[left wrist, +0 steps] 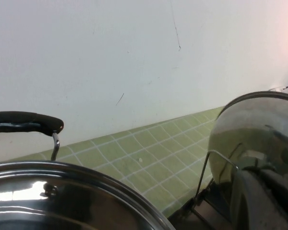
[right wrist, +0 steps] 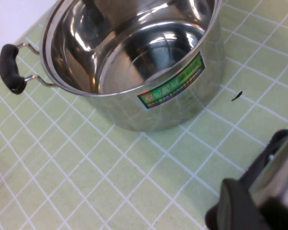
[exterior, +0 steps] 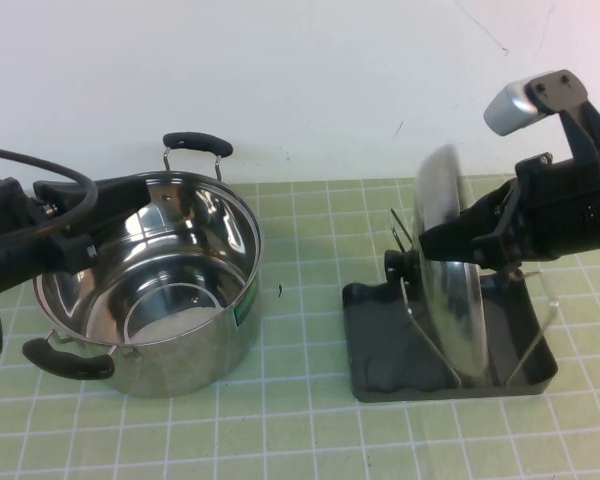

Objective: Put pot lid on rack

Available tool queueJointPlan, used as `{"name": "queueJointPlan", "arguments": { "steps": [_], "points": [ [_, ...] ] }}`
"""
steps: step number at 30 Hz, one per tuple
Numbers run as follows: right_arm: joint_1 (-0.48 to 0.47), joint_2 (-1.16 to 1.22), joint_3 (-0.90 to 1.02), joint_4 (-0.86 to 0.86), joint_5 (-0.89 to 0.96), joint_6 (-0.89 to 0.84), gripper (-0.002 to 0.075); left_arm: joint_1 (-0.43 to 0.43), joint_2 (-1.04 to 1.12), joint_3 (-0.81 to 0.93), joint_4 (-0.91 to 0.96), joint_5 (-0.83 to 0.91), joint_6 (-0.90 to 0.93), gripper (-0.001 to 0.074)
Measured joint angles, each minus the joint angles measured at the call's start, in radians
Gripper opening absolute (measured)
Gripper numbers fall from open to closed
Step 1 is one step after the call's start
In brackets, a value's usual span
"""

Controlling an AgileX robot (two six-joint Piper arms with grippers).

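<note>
The pot lid (exterior: 450, 300) stands on edge between the wire loops of the dark grey rack (exterior: 380, 350), with its black knob (exterior: 395, 265) facing the pot. My right gripper (exterior: 452, 240) is opening at the lid's upper part from the right. In the right wrist view the lid's rim (right wrist: 281, 172) shows beside a dark finger (right wrist: 235, 206). My left gripper (exterior: 115, 195) hovers over the back-left rim of the open pot (exterior: 180, 300). The left wrist view shows the lid (left wrist: 249, 129) and a rack wire (left wrist: 204, 172).
The steel pot has two black handles, one at the back (exterior: 197, 143) and one at the front left (exterior: 65, 360). It stands left of the rack on the green tiled mat (exterior: 300, 430). A white wall (exterior: 280, 80) closes the back.
</note>
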Motion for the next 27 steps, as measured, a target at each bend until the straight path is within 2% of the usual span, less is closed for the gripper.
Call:
{"name": "queueJointPlan", "arguments": {
  "steps": [11,21,27],
  "points": [
    [-0.005,-0.063,0.001,0.000,-0.010,-0.012,0.0194,0.000,-0.011,0.000,0.020,0.041,0.000,0.0000],
    [-0.005,-0.438,0.037,-0.099,-0.058,-0.082,0.0190,0.000,-0.263,0.041,0.145,0.456,-0.049,0.0000],
    [-0.005,-0.730,0.250,-0.039,-0.200,-0.226,0.0098,0.000,-0.531,0.185,0.160,0.675,-0.058,-0.0001]
  ]
}}
